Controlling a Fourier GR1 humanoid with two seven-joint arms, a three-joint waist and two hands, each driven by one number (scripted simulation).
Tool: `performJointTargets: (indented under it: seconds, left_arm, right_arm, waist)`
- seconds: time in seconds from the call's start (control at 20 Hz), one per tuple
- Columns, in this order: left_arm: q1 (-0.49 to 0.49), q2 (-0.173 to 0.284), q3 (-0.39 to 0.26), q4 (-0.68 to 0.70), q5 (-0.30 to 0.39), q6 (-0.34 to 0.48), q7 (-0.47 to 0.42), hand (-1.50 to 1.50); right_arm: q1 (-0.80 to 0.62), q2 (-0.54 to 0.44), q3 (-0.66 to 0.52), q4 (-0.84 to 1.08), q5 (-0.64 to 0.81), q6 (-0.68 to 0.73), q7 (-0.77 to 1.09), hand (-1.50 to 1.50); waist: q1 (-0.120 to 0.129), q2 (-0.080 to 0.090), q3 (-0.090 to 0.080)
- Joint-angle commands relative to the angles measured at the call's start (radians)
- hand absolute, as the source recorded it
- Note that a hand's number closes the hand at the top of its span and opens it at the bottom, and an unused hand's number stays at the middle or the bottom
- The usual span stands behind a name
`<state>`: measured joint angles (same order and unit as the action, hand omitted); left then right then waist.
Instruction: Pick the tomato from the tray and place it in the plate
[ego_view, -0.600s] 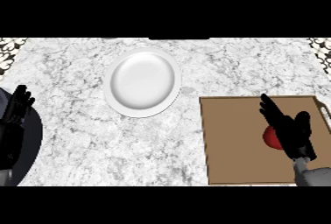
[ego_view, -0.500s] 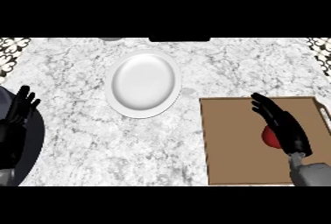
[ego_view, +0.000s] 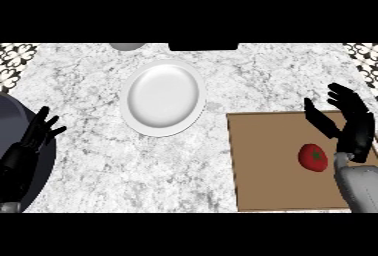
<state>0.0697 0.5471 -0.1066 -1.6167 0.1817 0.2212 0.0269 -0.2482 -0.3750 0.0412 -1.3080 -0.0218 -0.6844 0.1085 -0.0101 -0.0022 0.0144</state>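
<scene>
Head view. A glossy red round tomato (ego_view: 313, 157) with a green stem spot lies on the flat brown rectangular tray (ego_view: 269, 165), right of centre. The right hand (ego_view: 347, 122), black, fingers spread and straight, holds nothing just beyond the tomato. A smooth white oval plate (ego_view: 164, 97) sits on the grey-veined marble counter (ego_view: 96, 150), apart from the tray. The left hand (ego_view: 40, 131) rests open at the left edge.
</scene>
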Motion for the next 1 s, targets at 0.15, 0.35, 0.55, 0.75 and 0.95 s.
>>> performJointTargets:
  seconds: [0.15,0.35,0.55,0.75,0.95]
  left_arm:
    - [0.002,-0.088,-0.027,0.024,0.07,-0.077,-0.061,0.0]
    - [0.004,-0.095,-0.001,0.059,0.062,-0.08,-0.074,0.0]
    - [0.006,-0.12,-0.014,0.066,0.035,-0.069,-0.073,0.0]
    - [0.002,-0.117,-0.007,0.03,0.025,-0.065,-0.046,0.0]
    - [0.008,-0.113,0.004,0.01,0.028,-0.068,-0.018,0.0]
  right_arm:
    - [0.062,0.183,0.092,-0.012,0.239,-0.372,-0.115,-1.5]
    - [0.161,0.198,0.114,-0.013,0.346,-0.47,-0.077,-1.5]
    - [0.188,0.207,0.134,-0.03,0.477,-0.487,0.046,-1.5]
    - [0.216,0.154,0.12,0.017,0.554,-0.344,0.234,-1.5]
    - [0.255,0.142,0.171,0.011,0.613,-0.198,0.402,-1.5]
  waist:
    - [0.0,0.001,-0.018]
    - [-0.02,-0.001,-0.019]
    - [-0.034,-0.002,-0.024]
    - [-0.035,0.002,-0.027]
    - [-0.039,0.004,-0.029]
